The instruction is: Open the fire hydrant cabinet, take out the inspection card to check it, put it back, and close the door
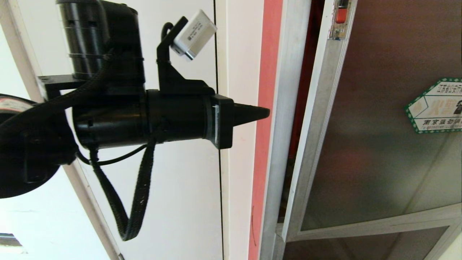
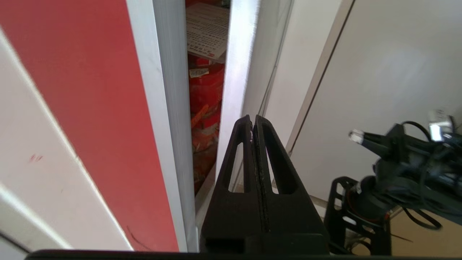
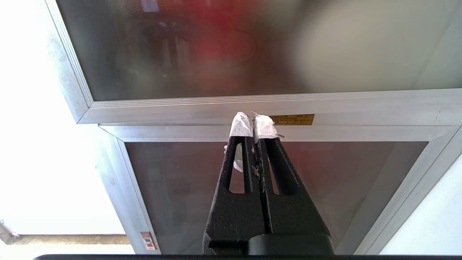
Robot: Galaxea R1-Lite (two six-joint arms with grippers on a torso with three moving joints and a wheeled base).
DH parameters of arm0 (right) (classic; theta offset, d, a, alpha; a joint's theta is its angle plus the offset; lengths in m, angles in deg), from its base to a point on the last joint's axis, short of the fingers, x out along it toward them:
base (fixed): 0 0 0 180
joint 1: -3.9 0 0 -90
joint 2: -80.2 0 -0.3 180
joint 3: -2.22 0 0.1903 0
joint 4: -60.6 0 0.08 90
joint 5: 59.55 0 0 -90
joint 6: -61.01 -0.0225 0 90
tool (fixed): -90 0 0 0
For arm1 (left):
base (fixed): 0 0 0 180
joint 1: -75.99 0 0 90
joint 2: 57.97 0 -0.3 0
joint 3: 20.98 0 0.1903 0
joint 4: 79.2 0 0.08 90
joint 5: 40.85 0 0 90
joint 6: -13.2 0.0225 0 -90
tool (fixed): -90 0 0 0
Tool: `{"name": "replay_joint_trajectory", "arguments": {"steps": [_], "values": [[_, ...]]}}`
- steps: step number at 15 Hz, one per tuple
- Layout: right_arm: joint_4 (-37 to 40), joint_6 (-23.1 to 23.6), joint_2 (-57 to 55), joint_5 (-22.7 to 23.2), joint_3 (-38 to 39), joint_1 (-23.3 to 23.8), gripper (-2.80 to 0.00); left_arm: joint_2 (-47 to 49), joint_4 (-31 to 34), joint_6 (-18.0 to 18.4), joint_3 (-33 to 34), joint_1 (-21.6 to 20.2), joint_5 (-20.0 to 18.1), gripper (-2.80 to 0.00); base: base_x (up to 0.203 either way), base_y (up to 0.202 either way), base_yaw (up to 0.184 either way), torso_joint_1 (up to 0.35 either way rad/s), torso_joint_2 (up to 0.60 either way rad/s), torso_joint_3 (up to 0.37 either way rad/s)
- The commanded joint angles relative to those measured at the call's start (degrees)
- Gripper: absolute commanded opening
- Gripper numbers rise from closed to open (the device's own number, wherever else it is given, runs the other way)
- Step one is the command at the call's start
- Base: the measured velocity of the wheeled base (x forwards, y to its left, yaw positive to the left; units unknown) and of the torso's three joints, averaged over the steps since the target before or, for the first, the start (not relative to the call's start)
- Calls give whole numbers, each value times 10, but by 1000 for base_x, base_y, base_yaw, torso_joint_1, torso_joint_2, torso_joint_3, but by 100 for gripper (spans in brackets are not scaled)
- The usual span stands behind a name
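Note:
The fire hydrant cabinet (image 1: 283,108) has its tinted glass door (image 1: 379,151) standing slightly ajar. The door carries a hexagonal sticker (image 1: 436,104) and a small red latch (image 1: 341,14). My left gripper (image 1: 267,112) is shut and empty, held level, its tip in front of the cabinet's silver frame near the gap. In the left wrist view the left gripper (image 2: 252,118) points at the door's edge (image 2: 236,72). Through the gap I see red equipment (image 2: 205,94) and the white printed inspection card (image 2: 207,30). My right gripper (image 3: 253,121), white-taped at the tips, is shut and empty before the door's bottom rail.
A red stripe (image 1: 265,162) runs down the white wall beside the cabinet. A white panel (image 1: 180,202) lies behind my left arm. Below the door is a lower dark glass panel (image 3: 216,187) with a gold label (image 3: 292,119) on the rail above it. My parked right arm (image 2: 404,177) shows beside the door.

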Motion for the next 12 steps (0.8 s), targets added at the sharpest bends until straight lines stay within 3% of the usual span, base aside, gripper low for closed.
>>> {"name": "replay_joint_trajectory", "arguments": {"steps": [1,4,6,12], "values": [[0,0,-1,0,0,-1,-280,56,-1,0,-36,15,0,-280,0,0,0,0,0,0],[0,0,-1,0,0,0,-280,84,-1,5,-61,32,7,-280,0,0,0,0,0,0],[0,0,-1,0,0,-1,-280,97,-1,28,-70,35,24,-280,0,0,0,0,0,0],[0,0,-1,0,0,-1,-280,151,-1,38,-116,35,83,-280,0,0,0,0,0,0]]}}
